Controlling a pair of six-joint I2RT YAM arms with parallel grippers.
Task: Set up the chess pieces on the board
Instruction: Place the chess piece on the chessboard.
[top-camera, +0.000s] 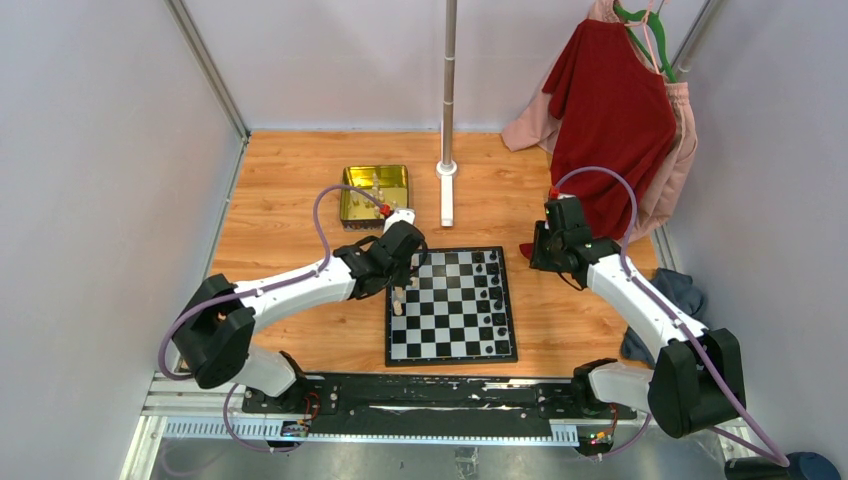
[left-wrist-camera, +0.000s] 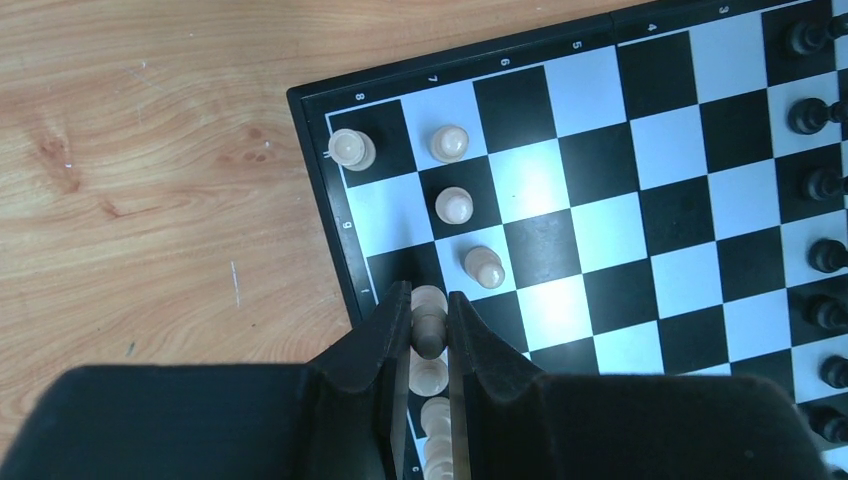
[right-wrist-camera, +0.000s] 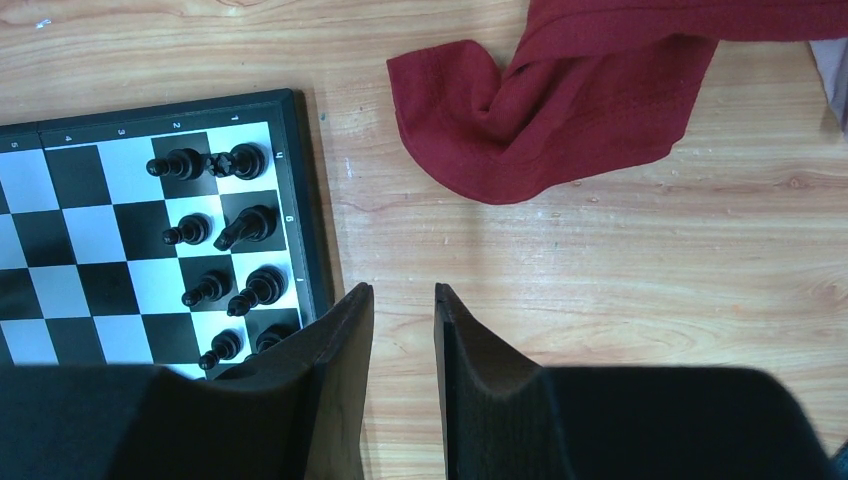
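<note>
The board (top-camera: 455, 322) lies flat in the middle of the table. My left gripper (left-wrist-camera: 429, 295) is shut on a cream chess piece (left-wrist-camera: 430, 328) just above the board's left edge column; in the top view the left gripper (top-camera: 400, 296) hangs there. Several cream pieces (left-wrist-camera: 455, 205) stand on the squares ahead of it, and more show under the fingers. Black pieces (left-wrist-camera: 812, 183) line the board's right side, where the right wrist view shows the black pieces (right-wrist-camera: 240, 160) in two columns. My right gripper (right-wrist-camera: 403, 290) is open over bare wood to the right of the board (right-wrist-camera: 300, 200).
A gold tin (top-camera: 375, 192) with a few cream pieces sits behind the board on the left. A metal pole (top-camera: 447, 100) stands at the back centre. Red clothing (top-camera: 610, 120) hangs at the back right, its hem (right-wrist-camera: 540, 110) lying on the table ahead of my right gripper.
</note>
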